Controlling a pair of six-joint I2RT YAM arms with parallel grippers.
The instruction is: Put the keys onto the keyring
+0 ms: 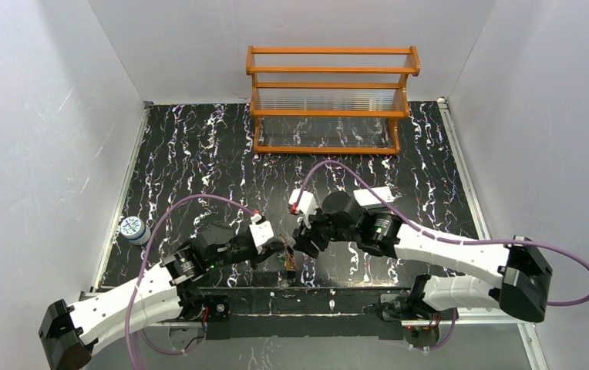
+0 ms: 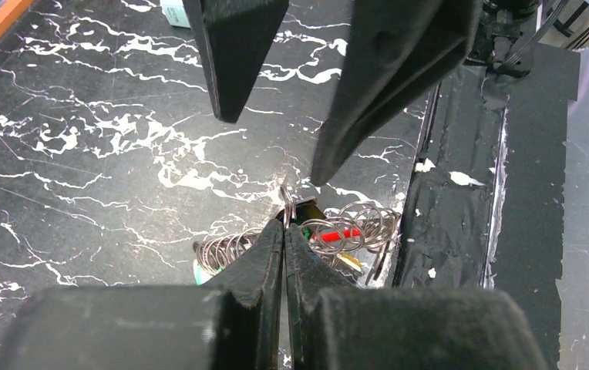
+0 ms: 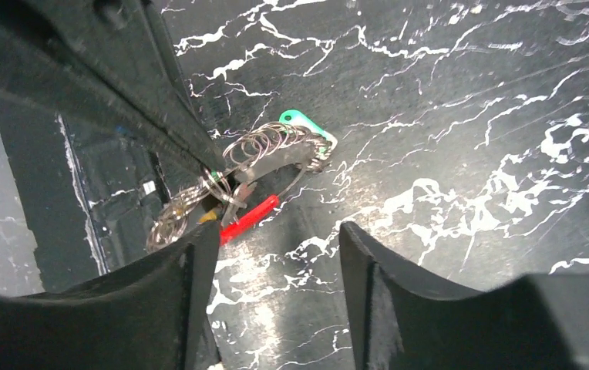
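Observation:
The keyring [image 2: 353,231] is a tangle of thin metal wire rings with a red strip [image 3: 249,218], hanging from my left gripper above the table near its front edge. A green key head [image 3: 303,123] shows at one end of it, also in the left wrist view [image 2: 199,274]. A yellow bit [image 2: 349,262] shows under the rings. My left gripper [image 2: 284,227] is shut, pinching one wire ring of the bunch. My right gripper [image 3: 276,247] is open and empty, hovering just beside and above the bunch; its fingers [image 2: 384,85] show in the left wrist view. In the top view the bunch [image 1: 287,266] sits between both grippers.
A wooden rack [image 1: 330,100] stands at the back of the table. A small white-and-blue tub [image 1: 132,228] sits at the left edge. A black taped strip [image 2: 469,231] runs along the front edge right next to the bunch. White walls close in on three sides.

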